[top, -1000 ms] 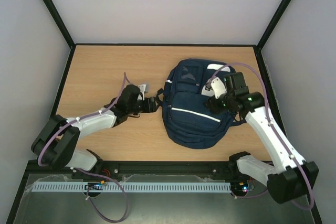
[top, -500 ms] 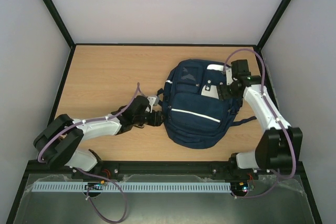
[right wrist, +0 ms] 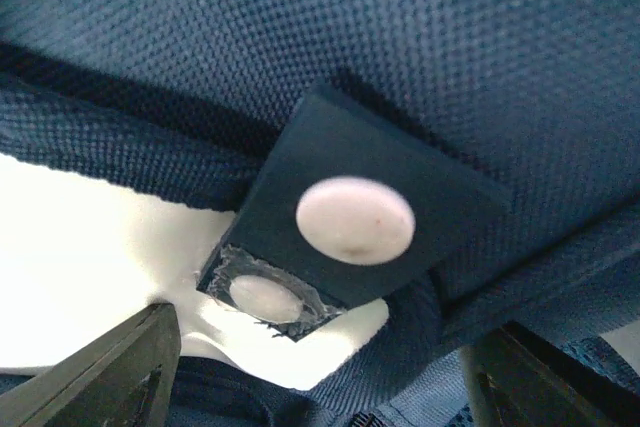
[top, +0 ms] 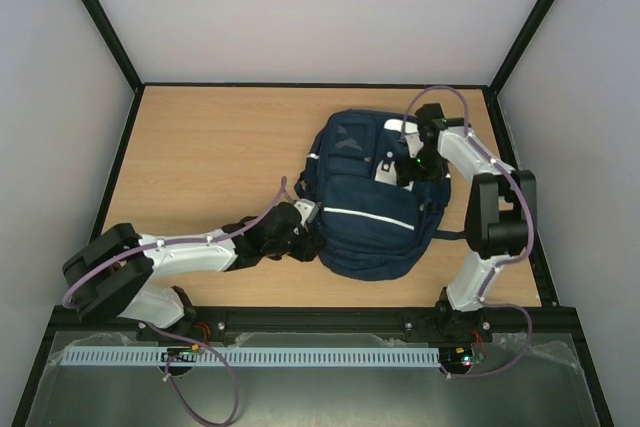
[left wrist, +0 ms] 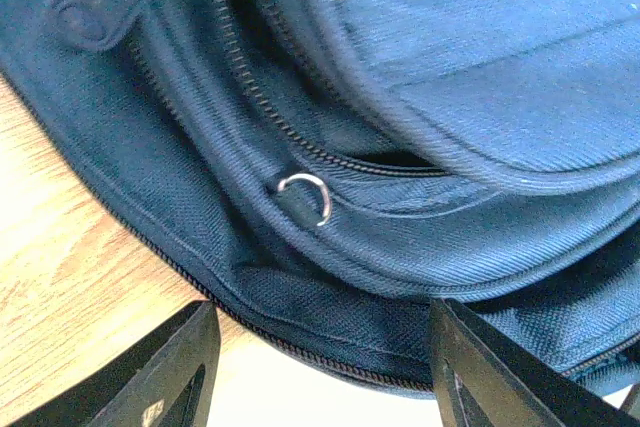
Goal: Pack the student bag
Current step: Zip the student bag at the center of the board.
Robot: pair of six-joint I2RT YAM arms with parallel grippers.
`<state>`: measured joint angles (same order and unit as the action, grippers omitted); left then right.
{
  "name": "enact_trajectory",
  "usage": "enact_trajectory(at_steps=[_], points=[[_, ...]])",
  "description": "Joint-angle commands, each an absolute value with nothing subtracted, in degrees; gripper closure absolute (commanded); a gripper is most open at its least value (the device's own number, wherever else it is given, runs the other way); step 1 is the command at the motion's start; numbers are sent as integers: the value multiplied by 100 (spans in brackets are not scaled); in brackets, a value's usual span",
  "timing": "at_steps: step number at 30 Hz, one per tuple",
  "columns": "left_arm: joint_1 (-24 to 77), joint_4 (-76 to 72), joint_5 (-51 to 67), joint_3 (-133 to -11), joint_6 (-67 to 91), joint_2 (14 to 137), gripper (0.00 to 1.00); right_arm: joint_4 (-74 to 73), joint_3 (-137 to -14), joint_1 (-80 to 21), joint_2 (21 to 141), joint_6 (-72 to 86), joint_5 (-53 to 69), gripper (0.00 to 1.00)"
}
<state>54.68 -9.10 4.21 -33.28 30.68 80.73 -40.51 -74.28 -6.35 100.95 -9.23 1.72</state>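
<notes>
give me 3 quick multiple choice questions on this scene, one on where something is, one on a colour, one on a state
1. Where is the left pincer?
A) at the near left edge of the student bag
B) raised high over the bag's middle
C) parked beside its own base

2. What colour is the stripe across the bag's front?
A) white
B) red
C) yellow

3. How do the left pincer's jaws stand?
A) shut tight
B) apart
C) clamped on a pencil

Answers:
1 A: the top view shows it right at the bag's near left edge.
2 A: the stripe reads white against the navy fabric.
3 B: the left wrist view shows its two fingers well apart, with the bag's zipped edge just ahead of them.
</notes>
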Motion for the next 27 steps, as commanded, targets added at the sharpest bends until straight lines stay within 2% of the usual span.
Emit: enact_trajectory(at_steps=[1,6,12,17,18,19,20,22,25,27], points=[[5717,-615,93,-3428,3162,7889,41,-3987,-8269,-1135,11003,-916,914,24],[5956,235,-270,-3898,3007,7763,42,-4241,-9030,-1168,11216,-812,1189,24],[6146,1651,-1075,-4194,2729,6449,39,-4295,-8859,-1168,9831,-919,1060,16],[6111,1716,-2383,-3664,2747,4960,25,-3961,-7842,-1183,8549,-947,1456,14],[6050,1559,-2524,-3490,2648,4734,18,-3866,-7546,-1219,8356,-1013,1639,15],[5959,1448,-2658,-3342,2656,4563,6,-3797,-7249,-1295,8182,-1093,1790,16],[5846,1376,-2825,-3207,2769,4439,1,-3761,-7009,-1389,8071,-1222,1919,18],[5594,1191,-3013,-3022,2750,4315,1,-3809,-6591,-1594,7925,-1554,2185,24],[4848,1095,-1842,-3121,2050,4618,2,-3716,-6011,-1822,7729,-1938,2451,28],[4267,1255,-752,-3383,1565,5101,17,-3626,-5744,-1870,7624,-2140,2604,31]])
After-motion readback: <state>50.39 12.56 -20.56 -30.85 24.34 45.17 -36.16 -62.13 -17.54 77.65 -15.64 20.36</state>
